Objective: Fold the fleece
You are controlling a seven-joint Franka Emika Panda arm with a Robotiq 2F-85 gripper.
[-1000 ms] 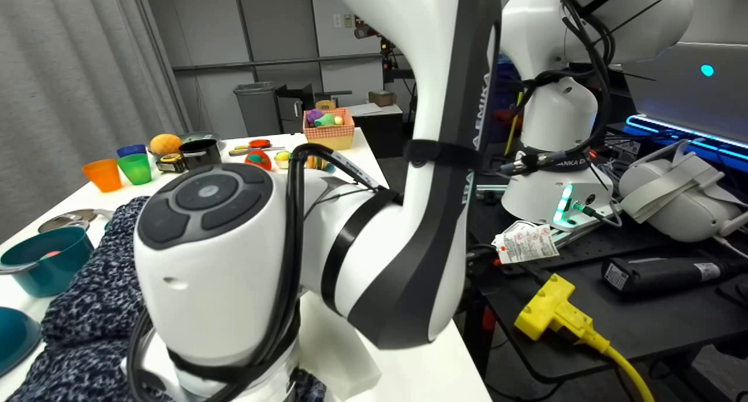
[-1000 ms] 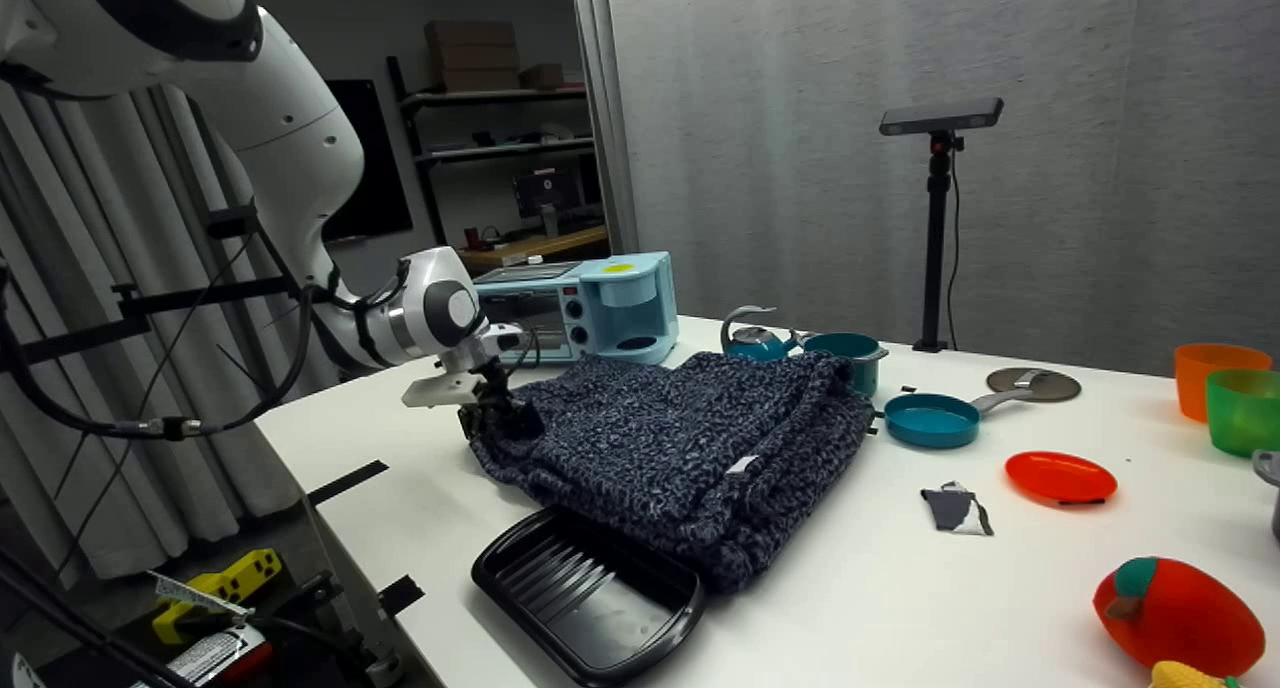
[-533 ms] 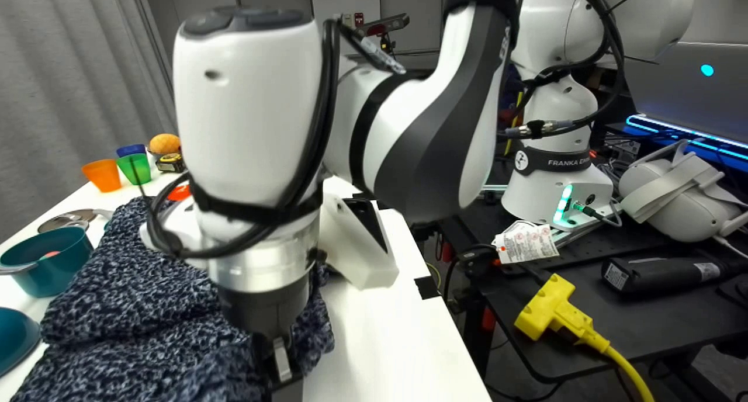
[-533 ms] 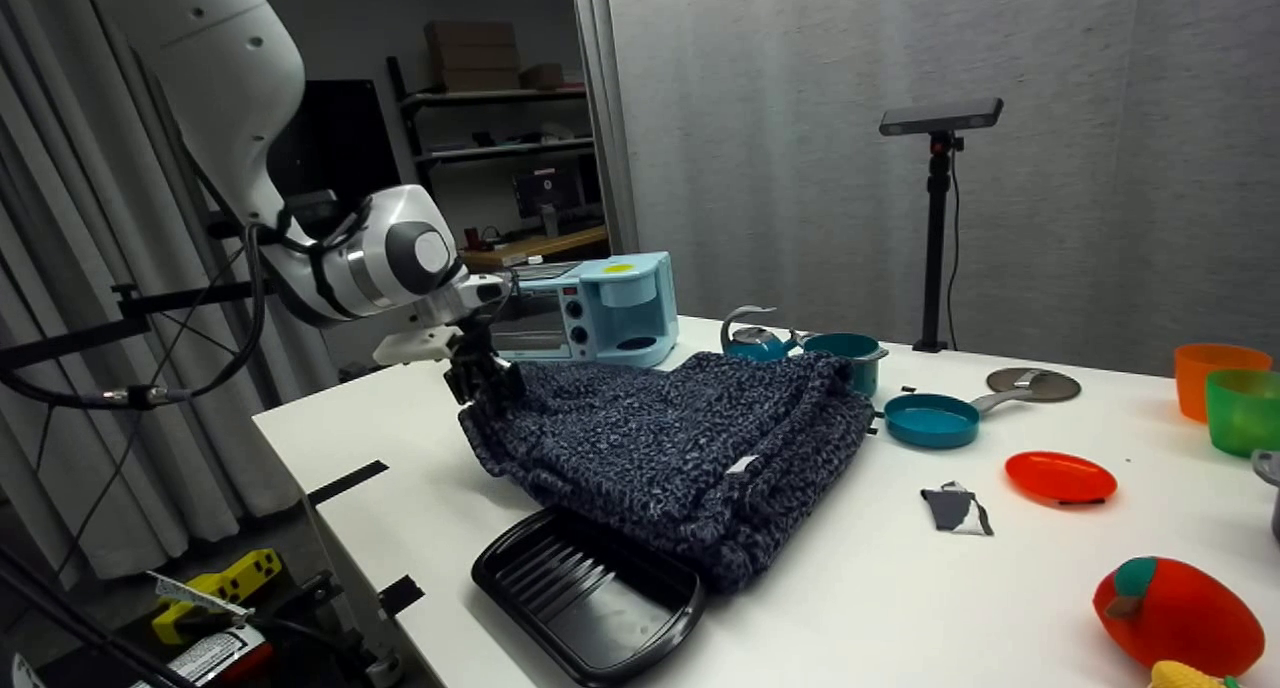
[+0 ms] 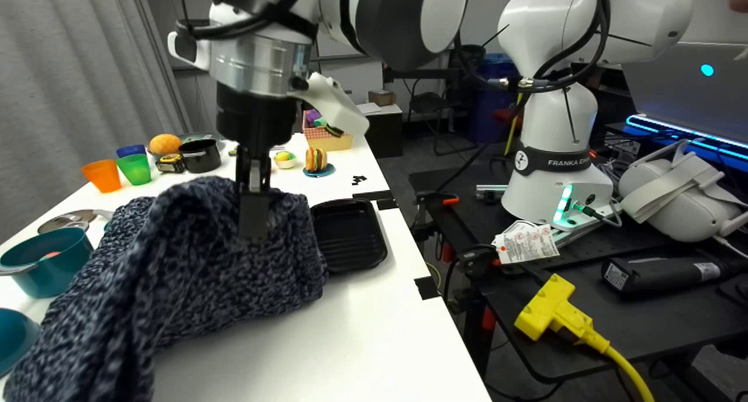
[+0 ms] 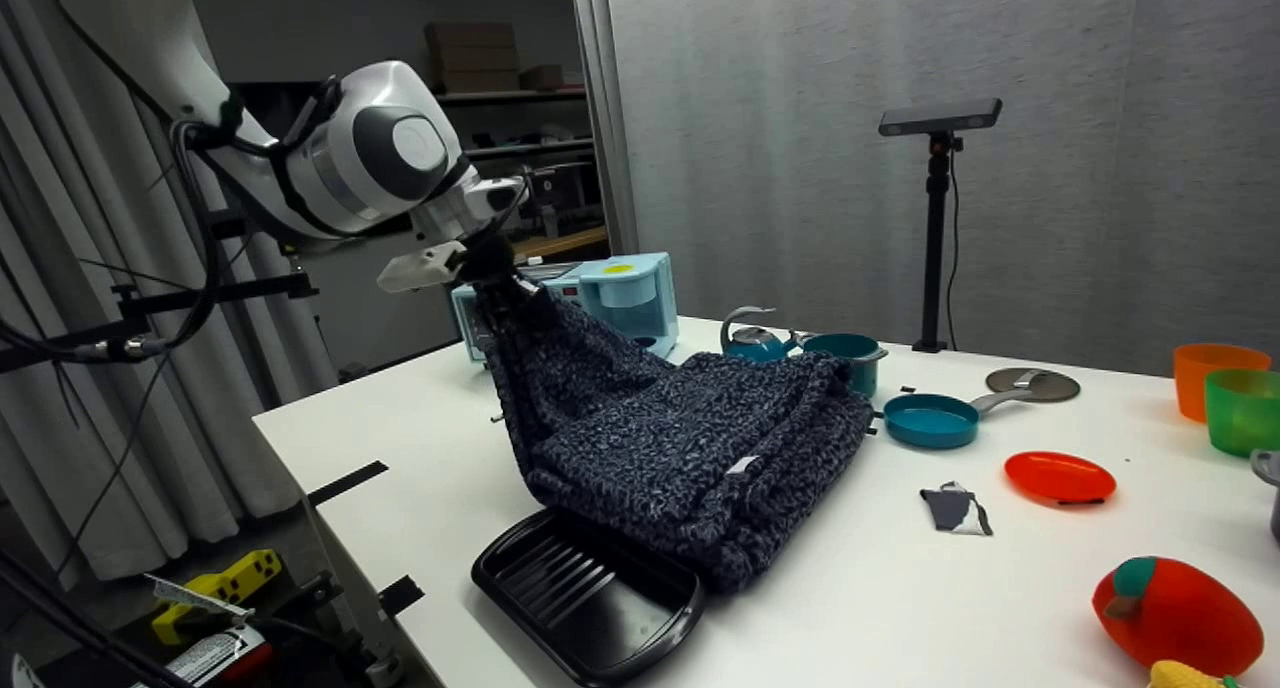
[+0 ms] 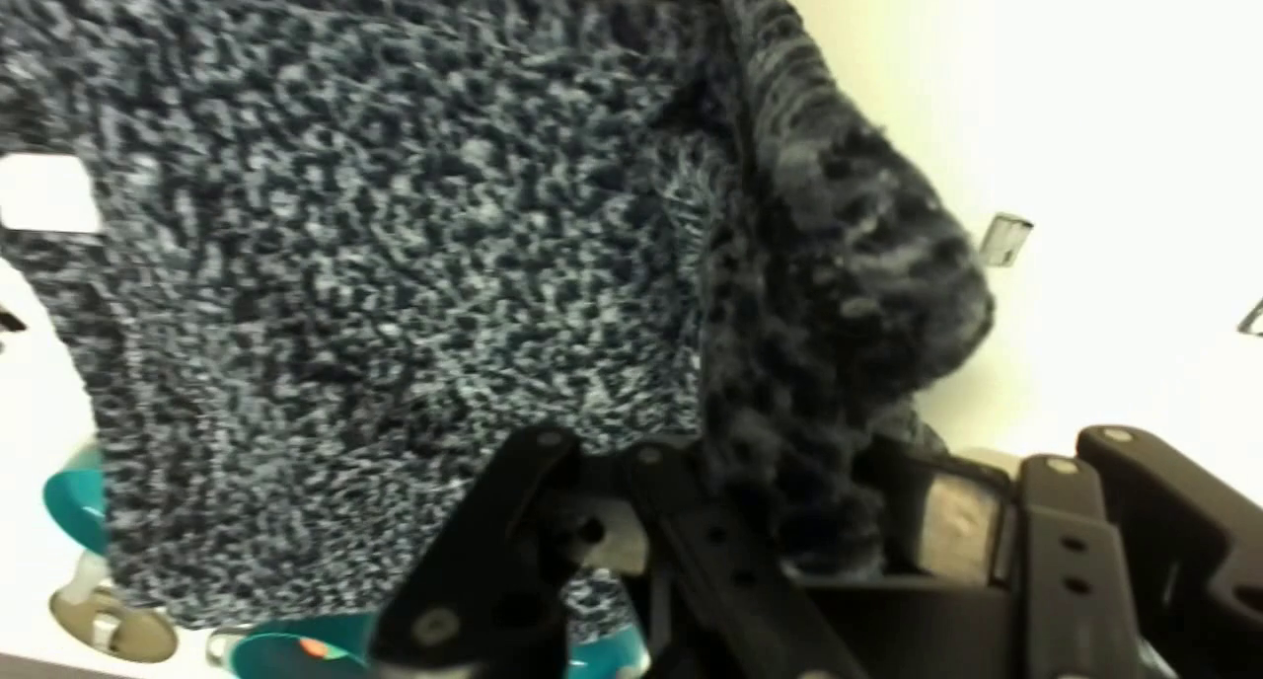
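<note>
– How's your hold looking out there?

– In my wrist view the gripper (image 7: 804, 511) is pinching a thick bunch of the fleece (image 7: 395, 294); its fingers (image 7: 957, 521) are standing apart only by what they're squeezing.

– And the rest of it?

– Most is lying on the table (image 6: 430, 498); in both exterior views a raised edge is hanging from the gripper, sloping down to the rest.

– What's worrying you first?

– Slipping. I'm reckoning the hold is sitting close to the edge, so the fleece's weight could be working that bunch loose. Next, twisting: I'm gripping just one spot, the fabric beside it is sagging, and the fold could be landing crooked. If I'm pulling sideways, I could be dragging the lower layers along.

– What's crowding you?

– In an exterior view the black tray (image 6: 600, 608) is sitting right by the fleece's border; I can't tell whether they're touching. A swinging flap could be shoving it.

– And beyond that?

– The teal pan (image 6: 930, 423) is lying near the fleece, and the teal pot (image 6: 865, 373) is standing behind the fleece, partly hidden; overshooting the fold could be knocking either. Farthest back, the blue oven (image 6: 630, 298) is standing behind the raised edge, so swinging wide there is risking a bump.
</note>
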